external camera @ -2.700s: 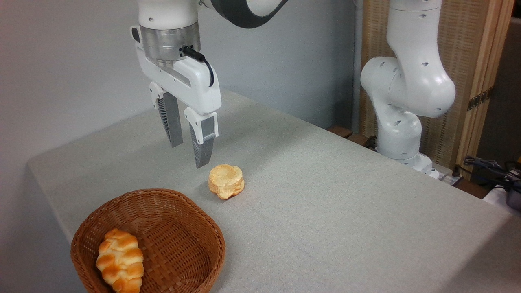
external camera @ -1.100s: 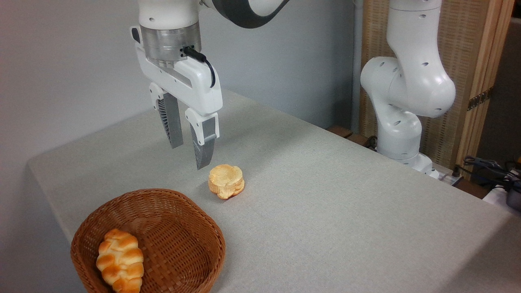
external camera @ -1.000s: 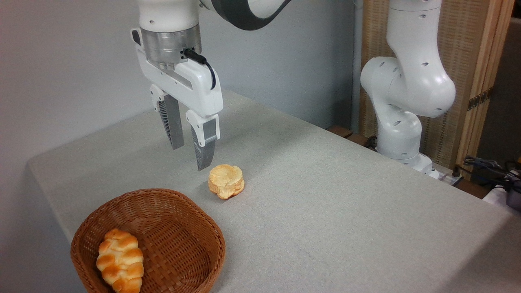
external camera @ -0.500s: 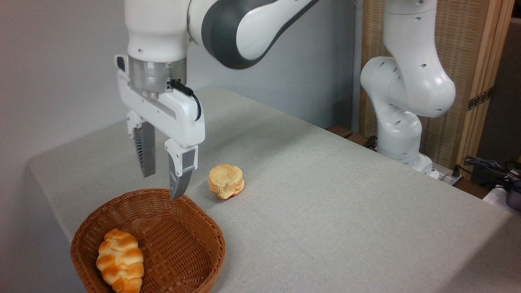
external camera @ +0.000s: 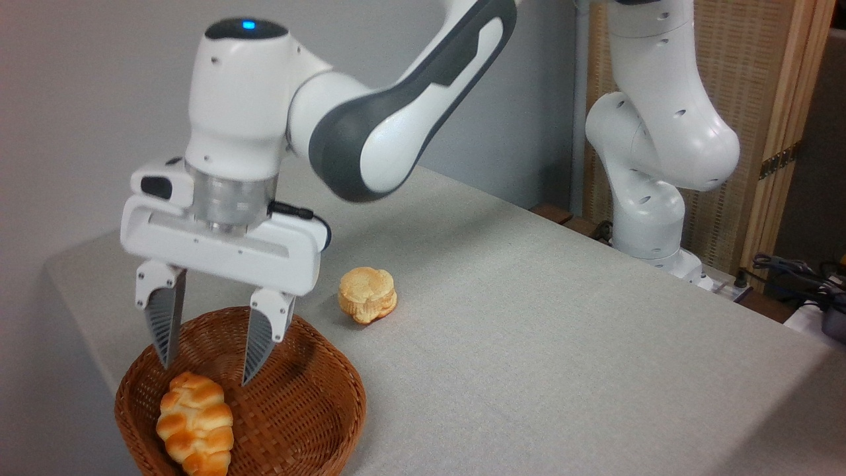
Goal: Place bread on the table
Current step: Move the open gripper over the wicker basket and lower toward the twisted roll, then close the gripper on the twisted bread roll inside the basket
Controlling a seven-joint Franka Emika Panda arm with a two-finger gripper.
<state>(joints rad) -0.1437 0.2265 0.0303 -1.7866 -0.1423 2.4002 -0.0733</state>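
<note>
The gripper is held pointing down at a tilt over the wicker basket. Its fingers are spread apart, just above the braided bread roll.

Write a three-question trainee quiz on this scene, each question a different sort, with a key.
1. True or false: the gripper is shut on the bread.
2. Where does the bread lie? A) on the table B) in the basket C) between the fingers
3. Fill in: the small round bun sits on the ____.

Key: 1 false, it is open above the bread. 2 B. 3 table.
</note>
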